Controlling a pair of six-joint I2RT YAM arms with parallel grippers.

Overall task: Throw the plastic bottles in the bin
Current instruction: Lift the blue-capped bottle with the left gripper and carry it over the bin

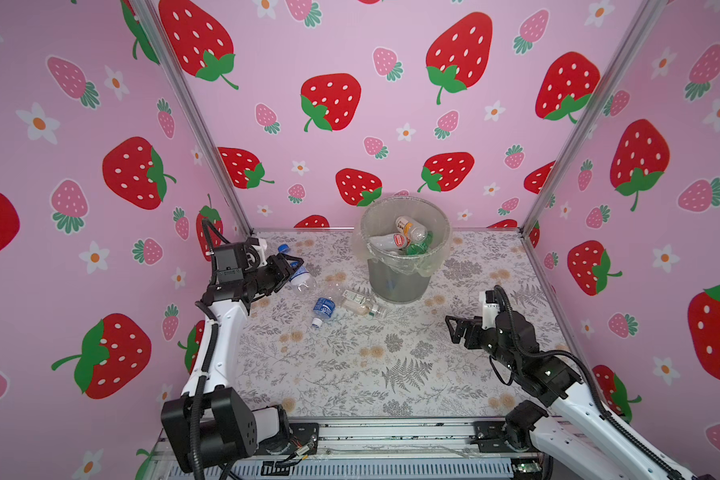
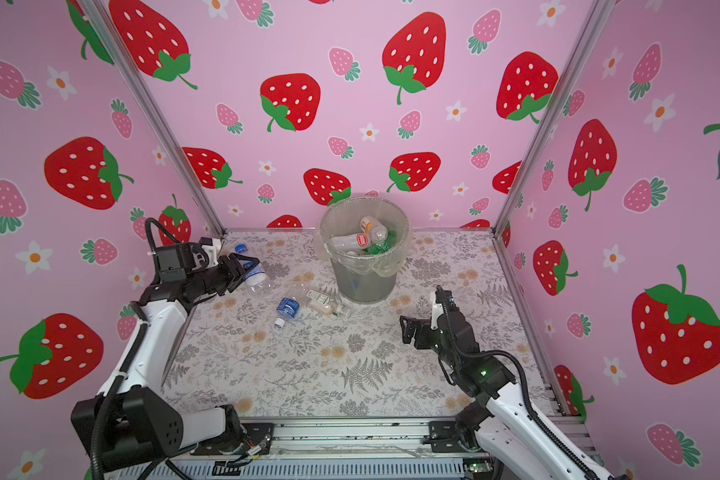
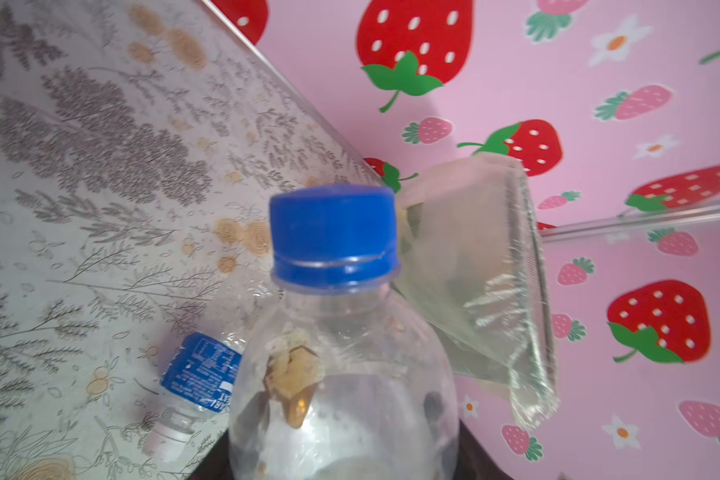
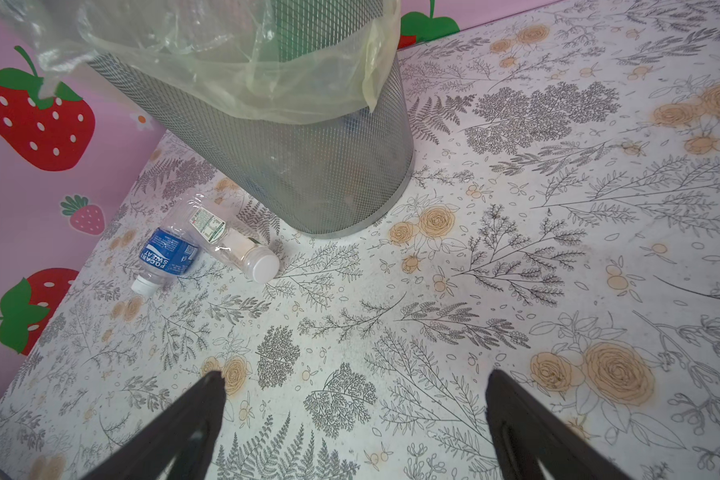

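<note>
My left gripper (image 1: 294, 270) is opening around a clear plastic bottle (image 1: 302, 279) with a blue cap (image 3: 333, 235) above the table, left of the bin (image 1: 395, 282). The bin is a grey mesh bucket with a clear bag liner. It holds several bottles, among them a whitish one with a red label (image 1: 391, 240) and a green one (image 1: 418, 248). A blue-labelled bottle (image 1: 324, 309) and a clear bottle with a white cap (image 4: 229, 241) lie on the table to the left of the bin. My right gripper (image 1: 452, 329) hovers open and empty at the right.
The floral tabletop (image 1: 350, 374) is closed in by pink strawberry walls on three sides, with metal corner posts (image 1: 558, 166). An aluminium rail (image 1: 391, 436) runs along the front edge between the two arm bases.
</note>
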